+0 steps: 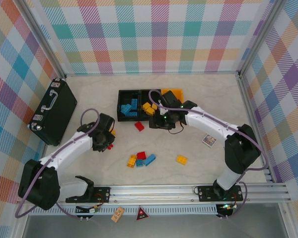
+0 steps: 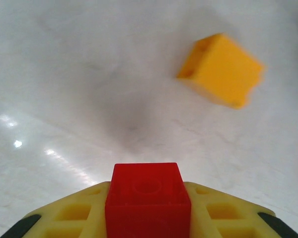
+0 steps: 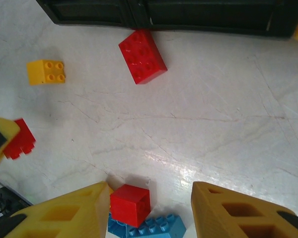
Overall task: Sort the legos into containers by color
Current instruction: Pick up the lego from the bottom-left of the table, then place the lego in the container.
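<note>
The briefcase [image 1: 53, 111] lies at the left edge of the table [image 1: 89, 171]. Beside it, the top view shows the left gripper [image 1: 108, 144] low over the table, but its jaws are too small to read there. Its own wrist camera makes it clear: the jaws are clamped on a small red brick [image 2: 148, 208], and a yellow brick [image 2: 221, 69] lies on the table just beyond.

In the middle, toward the far edge, three bins stand in a row. The left black bin [image 1: 119, 105] has blue bricks inside, the middle black bin [image 1: 142, 95] has yellow ones, and the orange bin [image 1: 175, 92] is partly hidden by the right arm. A flat red brick [image 1: 139, 126] lies just before the black bins.

The right gripper [image 1: 163, 119] hangs over the near edge of the middle bin. Its wrist camera shows the jaws apart and empty. Between the fingers [image 3: 223, 208], on the table, a red cube [image 3: 130, 204] touches a blue brick [image 3: 149, 228]. From the top these belong to a group near the near edge. A card [image 1: 209, 141] lies toward the right edge.
</note>
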Tool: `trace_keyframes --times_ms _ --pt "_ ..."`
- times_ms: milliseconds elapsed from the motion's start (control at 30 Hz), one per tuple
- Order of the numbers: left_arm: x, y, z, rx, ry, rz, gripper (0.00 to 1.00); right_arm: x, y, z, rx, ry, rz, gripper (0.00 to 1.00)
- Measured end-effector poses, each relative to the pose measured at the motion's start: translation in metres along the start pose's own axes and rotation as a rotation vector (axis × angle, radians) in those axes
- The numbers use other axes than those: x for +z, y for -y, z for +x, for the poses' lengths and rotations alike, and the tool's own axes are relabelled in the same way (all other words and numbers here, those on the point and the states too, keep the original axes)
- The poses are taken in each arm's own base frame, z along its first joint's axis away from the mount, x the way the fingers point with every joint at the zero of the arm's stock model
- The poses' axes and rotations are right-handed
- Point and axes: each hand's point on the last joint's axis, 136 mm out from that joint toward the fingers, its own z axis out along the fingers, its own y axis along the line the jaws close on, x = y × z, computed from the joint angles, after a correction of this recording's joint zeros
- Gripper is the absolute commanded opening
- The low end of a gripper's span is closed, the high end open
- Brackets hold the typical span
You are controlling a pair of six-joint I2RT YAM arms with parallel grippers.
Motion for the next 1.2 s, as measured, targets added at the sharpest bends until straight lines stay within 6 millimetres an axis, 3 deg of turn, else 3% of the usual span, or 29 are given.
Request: trace_keyframes --times_ms 267,700,933,1200 --pt "-0.010 0.099 0.016 0.247 -0.017 0.106 0.34 -0.026 0.032 0.011 0.071 0.057 0.027 0.47" --pt "-0.011 0.252 0.059 0.510 -0.054 0.281 0.35 -0.064 0.113 0.024 0.300 0.171 0.143 0.48" --pt "-0.002 0.311 0.085 0.576 -0.077 0.355 0.37 -0.080 0.136 0.032 0.359 0.217 0.180 0.49" --pt "0.013 0.352 0.095 0.608 -0.087 0.395 0.37 -0.087 0.147 0.041 0.394 0.240 0.191 0.49"
